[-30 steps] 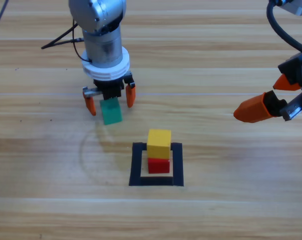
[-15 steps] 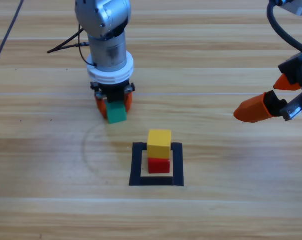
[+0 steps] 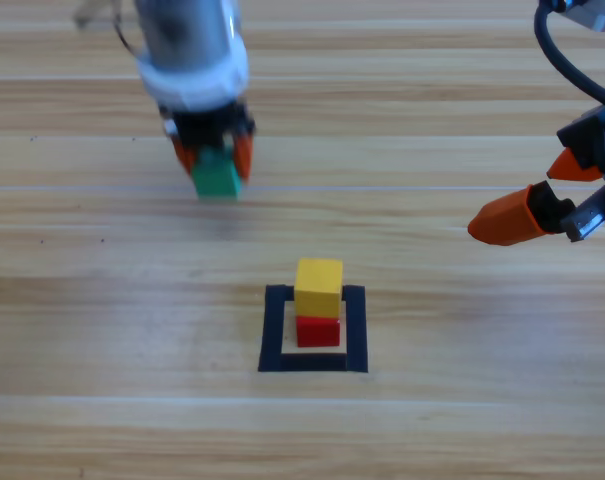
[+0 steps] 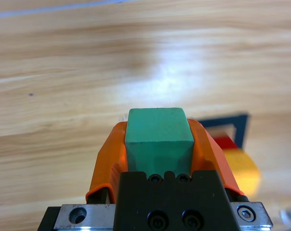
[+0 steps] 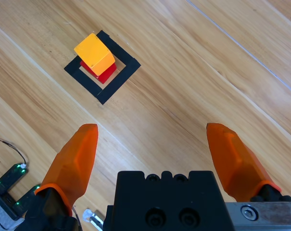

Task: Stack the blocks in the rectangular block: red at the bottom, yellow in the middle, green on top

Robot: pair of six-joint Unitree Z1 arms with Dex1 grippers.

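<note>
Wooden table (image 3: pixel 102 420): left end effector (image 3: pixel 214 160) grips green cube (image 3: pixel 217 178) (seemingly lifted).

The red cube (image 3: pixel 318 331) sits inside the black tape frame (image 3: pixel 272 330), on the bare wood in its middle. The yellow cube (image 3: pixel 319 287) stands on top of the red one, its edges nearly in line with it. The frame is a near-square outline, flat on the table. The green cube (image 3: pixel 216 178) is well apart from the stack, up and to the left in the high view. It is lifted above the table, clamped between the two orange jaws of the left gripper (image 3: pixel 214 160).
</note>
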